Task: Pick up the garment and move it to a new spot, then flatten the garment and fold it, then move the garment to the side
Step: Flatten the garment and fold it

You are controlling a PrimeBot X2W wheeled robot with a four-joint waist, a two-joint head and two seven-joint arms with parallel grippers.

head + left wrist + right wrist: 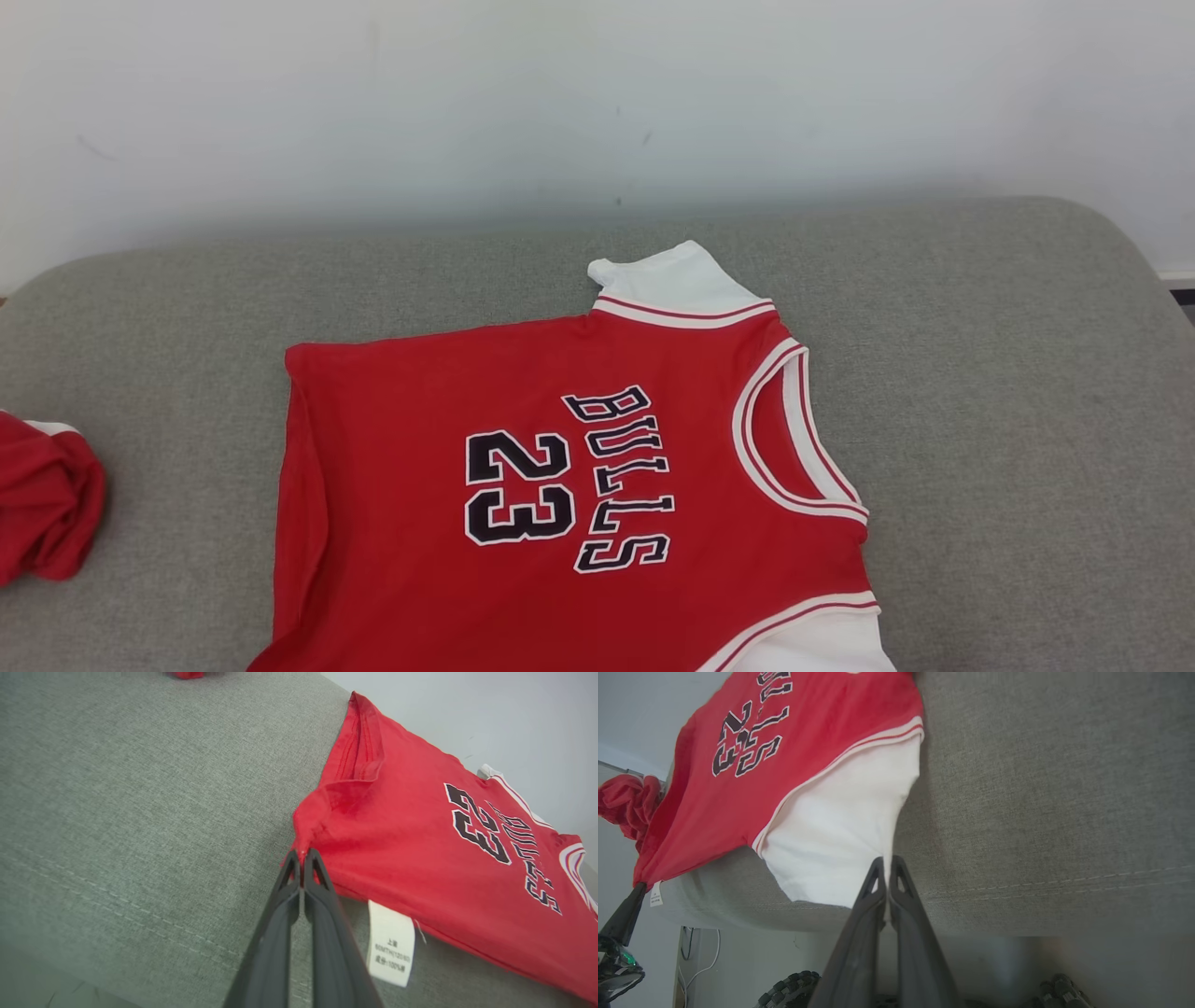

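Note:
The garment is a red jersey with white sleeves and black "BULLS 23" lettering, spread face up on the grey cushion. Its near edge runs off the bottom of the head view. In the left wrist view my left gripper is shut on a bunched red corner of the garment, beside a white care label. In the right wrist view my right gripper is shut on the edge of the garment's white sleeve at the cushion's front edge. The left gripper also shows at that view's lower left.
A second crumpled red cloth lies at the cushion's left end. A pale wall stands behind the cushion. Bare cushion lies to the right of the jersey. Wheels and a white cable show on the floor below.

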